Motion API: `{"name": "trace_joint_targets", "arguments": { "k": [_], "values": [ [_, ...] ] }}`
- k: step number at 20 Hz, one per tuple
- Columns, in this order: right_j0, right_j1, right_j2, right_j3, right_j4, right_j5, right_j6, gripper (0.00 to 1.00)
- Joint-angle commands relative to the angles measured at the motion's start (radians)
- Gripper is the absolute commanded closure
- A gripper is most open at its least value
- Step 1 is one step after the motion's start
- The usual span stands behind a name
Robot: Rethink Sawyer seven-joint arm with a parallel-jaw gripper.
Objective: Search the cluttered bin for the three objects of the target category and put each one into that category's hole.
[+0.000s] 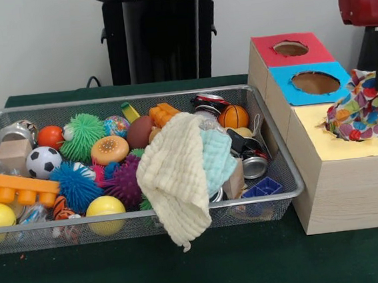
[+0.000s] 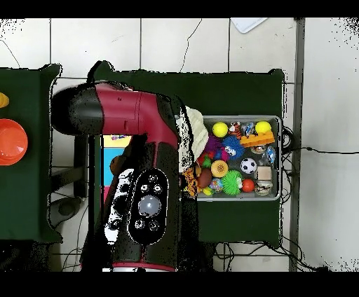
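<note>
While the red and black arm (image 2: 137, 175) reaches over the sorting box, we see a crumpled multicoloured patterned cloth (image 1: 360, 108) hanging at the yellow top section of the tall wooden box (image 1: 337, 187), which suggests cloths are the target and this is their hole. The gripper itself is clamped. A cream knitted cloth (image 1: 176, 183) drapes over the front rim of the wire mesh bin (image 1: 280, 149), and a pale mint cloth (image 1: 219, 157) lies just beside it among balls and cans. Both sit near the bin's box-side end. The red hole (image 1: 290, 48) and blue hole (image 1: 315, 82) stand uncovered. The green bench (image 1: 208, 267) in front lies bare.
</note>
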Motion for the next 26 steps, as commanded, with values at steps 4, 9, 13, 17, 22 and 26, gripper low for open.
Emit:
{"name": "trace_joint_targets", "arguments": {
  "k": [4, 9, 13, 17, 22, 26],
  "values": [
    [0.000, 0.048, -0.004, 0.111, 0.034, 0.107, 0.277, 1.00],
    [0.008, 0.048, -0.011, 0.154, 0.014, 0.106, 0.245, 1.00],
    [0.017, 0.054, -0.020, 0.165, 0.004, 0.121, 0.237, 1.00],
    [0.021, 0.055, -0.019, 0.181, 0.011, 0.111, 0.240, 1.00],
    [0.023, 0.062, -0.022, 0.177, 0.023, 0.118, 0.249, 1.00],
    [0.027, 0.069, -0.026, 0.167, 0.035, 0.131, 0.269, 1.00]
  ]
}}
